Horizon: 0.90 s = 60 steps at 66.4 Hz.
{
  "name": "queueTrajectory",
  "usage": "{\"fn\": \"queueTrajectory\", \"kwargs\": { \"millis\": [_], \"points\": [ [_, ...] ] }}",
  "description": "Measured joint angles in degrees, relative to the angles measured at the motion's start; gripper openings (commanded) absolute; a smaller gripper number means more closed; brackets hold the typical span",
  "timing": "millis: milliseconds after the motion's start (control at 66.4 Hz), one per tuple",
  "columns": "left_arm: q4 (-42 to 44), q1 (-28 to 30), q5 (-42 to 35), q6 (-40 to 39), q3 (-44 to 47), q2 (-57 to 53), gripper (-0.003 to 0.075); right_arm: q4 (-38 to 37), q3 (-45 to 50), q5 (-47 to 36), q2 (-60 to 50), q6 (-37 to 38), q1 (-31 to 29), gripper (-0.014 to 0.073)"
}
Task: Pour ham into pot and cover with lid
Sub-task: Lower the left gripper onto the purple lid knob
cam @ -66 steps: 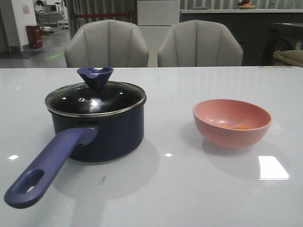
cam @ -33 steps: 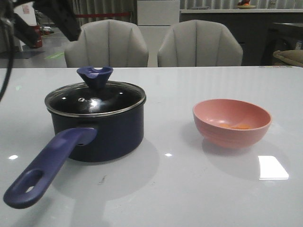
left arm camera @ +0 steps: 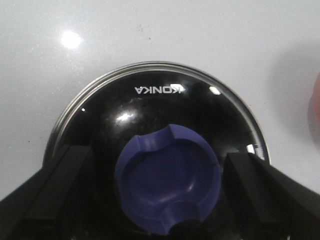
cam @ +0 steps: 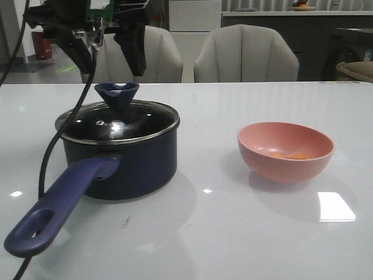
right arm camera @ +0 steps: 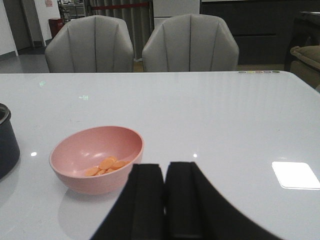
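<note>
I have the left hand (cam: 108, 61) hanging above the pot (cam: 119, 157), spread wide, one finger (left arm camera: 60, 175) on each side of the knob (left arm camera: 167, 185) and, as far as I can tell, touching nothing. The lid (cam: 116, 121) sits flat on the pot, closing it, so I judge it has to come off before any ham goes in.

The knob is the place to grip: it flares outward toward the top, so I'd close under the flare on the narrower waist. The lid is glass with a thin steel rim, so I expect it to be stiff, fairly heavy for its size, breakable, and likely to slide on this glossy tabletop (cam: 233, 233) when I set it down. I'd lift straight up and put it down gently.

The ham (right arm camera: 105, 166) lies as a few thin orange bits at the bottom of the bowl (right arm camera: 97, 160), which stands well apart from the pot, on its right. The bits look light and may cling when tipped. I judge the bowl's rim the best hold for pouring. The right hand (right arm camera: 165, 200) is pinched together, empty, near the bowl.
</note>
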Motion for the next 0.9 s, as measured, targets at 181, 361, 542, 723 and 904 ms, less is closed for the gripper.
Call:
{"fn": "queueTrajectory", "kwargs": {
  "millis": [181, 361, 542, 723, 904],
  "points": [
    [0.5, 0.0, 2.5, -1.3, -4.2, 4.0, 0.0586, 0.0, 0.0, 0.0, 0.0, 0.0, 0.0, 0.0142],
    [0.1, -0.1, 3.4, -2.3, -5.1, 5.7, 0.0586, 0.0, 0.0, 0.0, 0.0, 0.0, 0.0, 0.0142],
    [-0.7, -0.3, 4.9, -2.5, -5.1, 6.3, 0.0586, 0.0, 0.0, 0.0, 0.0, 0.0, 0.0, 0.0142],
    [-0.8, -0.3, 5.9, -2.5, -5.1, 6.4, 0.0582, 0.0, 0.0, 0.0, 0.0, 0.0, 0.0, 0.0142],
    [-1.4, -0.3, 7.1, -2.5, -5.3, 7.5, 0.0474, 0.0, 0.0, 0.0, 0.0, 0.0, 0.0, 0.0142]
  ]
}}
